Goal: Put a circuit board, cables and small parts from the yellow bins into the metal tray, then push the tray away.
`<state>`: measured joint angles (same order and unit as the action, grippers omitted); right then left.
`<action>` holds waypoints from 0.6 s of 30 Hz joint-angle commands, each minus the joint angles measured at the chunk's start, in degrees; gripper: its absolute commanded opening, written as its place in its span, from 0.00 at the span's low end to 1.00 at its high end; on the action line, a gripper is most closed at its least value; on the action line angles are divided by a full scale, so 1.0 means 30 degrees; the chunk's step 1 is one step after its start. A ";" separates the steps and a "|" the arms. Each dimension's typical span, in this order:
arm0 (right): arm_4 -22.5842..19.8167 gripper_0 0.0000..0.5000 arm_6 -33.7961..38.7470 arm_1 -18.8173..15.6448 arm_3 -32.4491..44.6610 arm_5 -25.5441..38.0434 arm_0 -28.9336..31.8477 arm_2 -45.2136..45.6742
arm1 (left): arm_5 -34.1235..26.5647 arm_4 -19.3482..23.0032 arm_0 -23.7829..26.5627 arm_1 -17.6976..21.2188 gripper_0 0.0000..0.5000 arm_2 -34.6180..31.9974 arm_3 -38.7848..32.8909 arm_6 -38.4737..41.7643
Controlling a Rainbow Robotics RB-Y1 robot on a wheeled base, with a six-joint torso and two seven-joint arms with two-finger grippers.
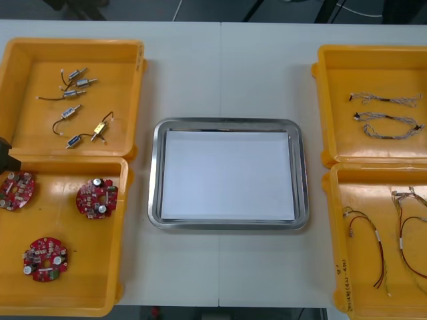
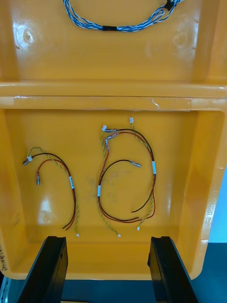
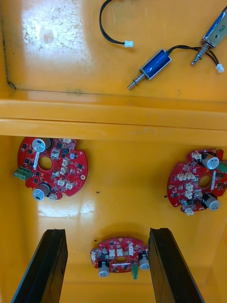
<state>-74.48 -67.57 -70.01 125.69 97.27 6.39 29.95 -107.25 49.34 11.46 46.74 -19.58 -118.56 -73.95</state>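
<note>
The metal tray (image 1: 155, 175), white inside, lies at the table's middle with nothing in it. Three round red circuit boards (image 1: 97, 198) rest in the near left yellow bin (image 1: 124, 227). My left gripper (image 3: 108, 232) hangs open above that bin. The nearest circuit board (image 3: 120, 255) lies below and between its fingers, untouched. My right gripper (image 2: 109, 239) is open over the near right bin (image 2: 208, 156). Three red and yellow cables (image 2: 125, 180) lie on the floor beyond its fingertips.
The far left bin (image 1: 137, 60) holds several small metal parts (image 1: 72, 110) with black cables (image 3: 111, 28). The far right bin (image 1: 320, 100) holds twisted blue and white cables (image 1: 390, 123). A dark block (image 1: 5, 153) shows at the left edge.
</note>
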 commanded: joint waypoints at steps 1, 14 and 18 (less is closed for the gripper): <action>-0.0134 1.00 0.0608 -0.0160 0.0378 0.0125 -0.0402 -0.0139 | -0.0139 0.0017 0.0574 0.0271 1.00 0.0139 -0.0178 0.1829; -0.0134 1.00 0.0608 -0.0160 0.0378 0.0125 -0.0402 -0.0139 | -0.0139 0.0017 0.0574 0.0271 1.00 0.0139 -0.0178 0.1829; -0.0134 1.00 0.0608 -0.0160 0.0378 0.0125 -0.0402 -0.0139 | -0.0139 0.0017 0.0574 0.0271 1.00 0.0139 -0.0178 0.1829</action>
<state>-74.48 -67.57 -70.01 125.69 97.27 6.39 29.95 -107.25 49.34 11.46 46.74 -19.58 -118.56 -73.95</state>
